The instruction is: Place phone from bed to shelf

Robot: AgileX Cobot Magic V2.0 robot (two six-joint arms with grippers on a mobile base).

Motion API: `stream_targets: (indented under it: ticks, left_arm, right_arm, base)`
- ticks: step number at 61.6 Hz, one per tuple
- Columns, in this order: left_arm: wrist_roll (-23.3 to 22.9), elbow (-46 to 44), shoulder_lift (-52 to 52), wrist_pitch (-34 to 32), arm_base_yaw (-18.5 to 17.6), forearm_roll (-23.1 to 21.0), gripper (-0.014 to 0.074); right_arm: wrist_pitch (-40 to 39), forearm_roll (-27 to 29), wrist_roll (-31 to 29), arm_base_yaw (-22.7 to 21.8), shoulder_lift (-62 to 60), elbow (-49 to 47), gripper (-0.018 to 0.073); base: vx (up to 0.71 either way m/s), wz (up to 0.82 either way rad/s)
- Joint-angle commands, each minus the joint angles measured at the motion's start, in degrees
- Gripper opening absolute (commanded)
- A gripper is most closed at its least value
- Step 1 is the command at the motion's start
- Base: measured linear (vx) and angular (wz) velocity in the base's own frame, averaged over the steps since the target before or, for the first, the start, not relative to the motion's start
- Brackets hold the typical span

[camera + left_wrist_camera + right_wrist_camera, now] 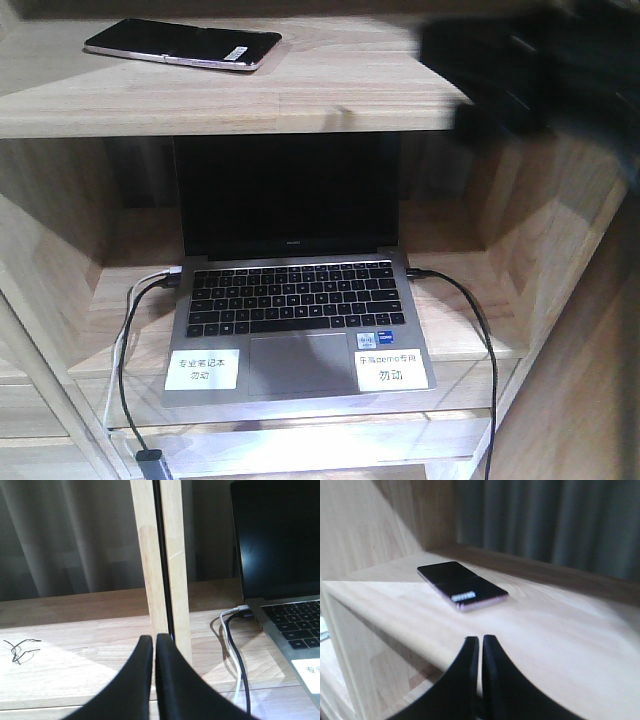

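The phone (185, 43), a thin black slab with a pale rim and a small white sticker, lies flat on the upper plank of the light-wood shelf (330, 100). In the right wrist view the phone (461, 584) rests on that plank some way beyond my right gripper (480, 638), which is shut and holds nothing. A dark blur at the front view's upper right is my right arm (540, 75). My left gripper (154, 637) is shut and empty, low over the lower plank in front of a wooden upright (162, 560). The bed is out of view.
An open grey laptop (290, 300) with a black keyboard sits in the compartment below the phone, with black and white cables (130, 330) plugged into its sides. Grey curtains (65, 535) hang behind the shelf. A small black wire tangle (20, 650) lies on the lower plank.
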Motion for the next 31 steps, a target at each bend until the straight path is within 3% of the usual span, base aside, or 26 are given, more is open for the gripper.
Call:
stream_targets:
  ticks: [1, 17, 31]
  left_arm:
    - [-0.33, -1.27, -0.62, -4.13, -0.26, -0.52, 0.0001]
    - [-0.33, -1.27, -0.62, -4.13, -0.26, -0.52, 0.0001]
    - [-0.33, -1.27, -0.62, -4.13, -0.26, -0.52, 0.0001]
  right_arm:
    - [-3.35, 3.9, -2.66, -0.41, -7.68, 5.07, -0.0006]
    - [-3.42, 4.1, -2.29, -0.41, -29.67, 25.3, -0.0006]
    - [-3.59, 4.3, -2.17, -0.41, -43.01, 36.83, -0.0006]
  base:
    - [0.0, 0.0]
    - [0.0, 0.0]
    - [0.0, 0.0]
